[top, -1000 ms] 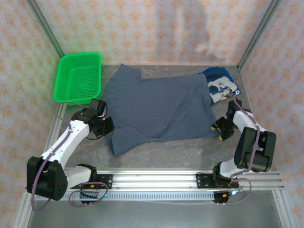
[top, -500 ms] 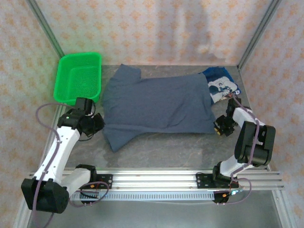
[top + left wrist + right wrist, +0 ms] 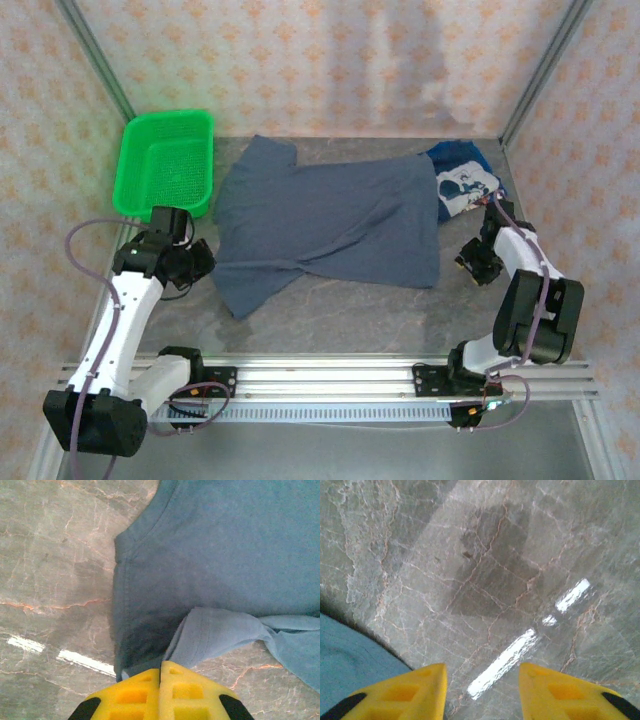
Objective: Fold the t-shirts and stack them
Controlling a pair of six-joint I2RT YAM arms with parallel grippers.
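The slate-blue t-shirt [image 3: 330, 215] lies spread across the middle of the table, its near left part creased and bunched. My left gripper [image 3: 203, 262] is at the shirt's left edge, shut on a fold of it. In the left wrist view the yellow fingers [image 3: 190, 690] are pressed together at the gripper [image 3: 161, 667], with a pale fold of the slate-blue t-shirt [image 3: 220, 635] running in between them. My right gripper [image 3: 470, 262] stands open just right of the shirt's near right corner. In the right wrist view the gripper [image 3: 482, 675] has bare table between its fingers, and the shirt's edge [image 3: 350, 670] lies to the left. The royal blue printed t-shirt [image 3: 465, 185] lies at the back right, partly under the slate-blue one.
A green mesh basket [image 3: 165, 160] stands at the back left, close behind my left arm. Patterned walls and metal posts enclose the table. The aluminium rail [image 3: 330, 378] with both arm bases runs along the near edge.
My right gripper shut at the shirt's near right corner, then opened and drew off to the right. My left gripper moved left with the cloth, and the near hem shifted and creased.
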